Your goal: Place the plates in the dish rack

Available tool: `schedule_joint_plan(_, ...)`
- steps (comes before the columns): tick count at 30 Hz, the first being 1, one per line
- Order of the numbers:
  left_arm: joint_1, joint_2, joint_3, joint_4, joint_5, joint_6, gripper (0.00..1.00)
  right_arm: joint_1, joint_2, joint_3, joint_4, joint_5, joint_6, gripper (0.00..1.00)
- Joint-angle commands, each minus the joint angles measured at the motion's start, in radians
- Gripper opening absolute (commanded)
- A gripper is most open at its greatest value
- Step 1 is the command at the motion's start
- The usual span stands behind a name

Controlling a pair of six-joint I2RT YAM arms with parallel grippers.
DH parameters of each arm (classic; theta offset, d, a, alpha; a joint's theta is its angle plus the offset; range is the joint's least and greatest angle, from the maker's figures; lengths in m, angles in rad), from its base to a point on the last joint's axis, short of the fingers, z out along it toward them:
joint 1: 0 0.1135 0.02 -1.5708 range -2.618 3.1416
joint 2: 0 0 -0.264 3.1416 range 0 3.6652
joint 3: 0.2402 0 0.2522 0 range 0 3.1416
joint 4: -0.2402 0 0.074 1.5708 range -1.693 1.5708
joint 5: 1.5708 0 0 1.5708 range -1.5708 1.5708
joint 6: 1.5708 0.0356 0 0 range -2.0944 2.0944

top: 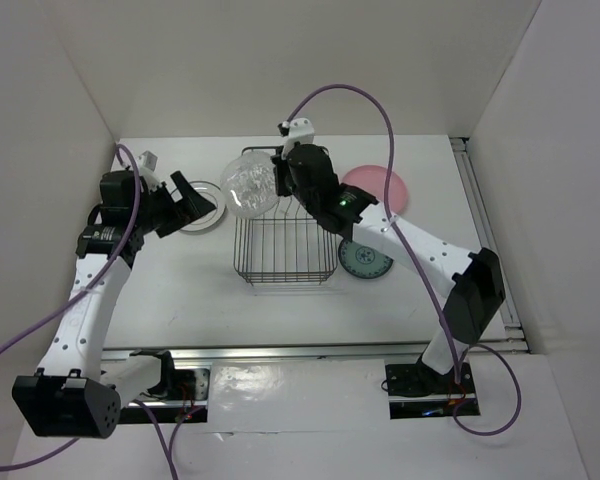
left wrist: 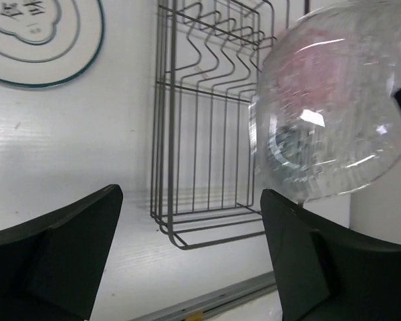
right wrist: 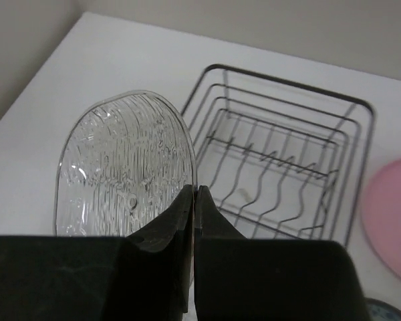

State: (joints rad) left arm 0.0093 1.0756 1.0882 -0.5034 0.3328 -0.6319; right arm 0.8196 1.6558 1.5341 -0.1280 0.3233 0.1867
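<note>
My right gripper (top: 278,185) (right wrist: 194,195) is shut on the rim of the clear glass plate (top: 248,187) (right wrist: 120,174). It holds the plate tilted in the air above the far left corner of the dish rack (top: 285,250) (right wrist: 281,167). The rack holds no plates. The glass plate also shows in the left wrist view (left wrist: 334,114), beside the rack (left wrist: 207,120). My left gripper (top: 195,203) (left wrist: 187,247) is open and empty, over the white ring-patterned plate (top: 202,218) (left wrist: 40,40) left of the rack. The pink plate (top: 380,185) (right wrist: 391,214) and the blue-green plate (top: 365,260) lie right of the rack.
White walls enclose the table on the left, back and right. A metal rail (top: 310,350) runs along the near edge. Purple cables (top: 380,110) arc over both arms.
</note>
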Motion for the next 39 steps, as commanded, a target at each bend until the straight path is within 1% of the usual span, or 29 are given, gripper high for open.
schedule_joint_plan(1,-0.002,-0.026,-0.001,-0.029,-0.124,-0.012,0.99,-0.017,-0.007,0.098,-0.062,0.301,0.046,0.00)
schedule_joint_plan(2,0.009,-0.026,-0.001,-0.043,-0.156,-0.012,0.99,-0.026,0.005,0.112,-0.080,0.388,0.046,0.00)
schedule_joint_plan(9,0.027,-0.016,-0.011,-0.063,-0.127,0.011,0.99,-0.036,0.119,0.236,-0.212,0.751,0.117,0.00)
schedule_joint_plan(15,0.037,-0.016,-0.011,-0.073,-0.127,0.057,0.99,-0.036,0.237,0.333,-0.369,0.966,0.181,0.00)
schedule_joint_plan(19,0.049,-0.016,-0.011,-0.083,-0.127,0.089,0.99,-0.048,0.275,0.366,-0.407,0.990,0.172,0.00)
schedule_joint_plan(22,0.058,-0.016,-0.022,-0.083,-0.118,0.089,0.99,-0.048,0.324,0.412,-0.407,1.068,0.122,0.00)
schedule_joint_plan(26,0.058,-0.025,-0.031,-0.083,-0.118,0.089,0.99,-0.057,0.363,0.457,-0.407,1.086,0.053,0.00)
schedule_joint_plan(30,0.058,-0.025,-0.040,-0.083,-0.118,0.089,0.99,-0.068,0.342,0.388,-0.280,1.111,-0.067,0.00)
schedule_joint_plan(35,0.058,-0.025,-0.050,-0.073,-0.107,0.089,0.99,-0.109,0.331,0.357,-0.280,1.041,-0.067,0.00)
schedule_joint_plan(38,0.058,-0.025,-0.059,-0.064,-0.095,0.089,0.99,-0.109,0.331,0.331,-0.259,1.021,-0.102,0.00)
schedule_joint_plan(39,0.067,-0.025,-0.059,-0.064,-0.095,0.089,0.99,-0.109,0.331,0.315,-0.216,1.011,-0.145,0.00)
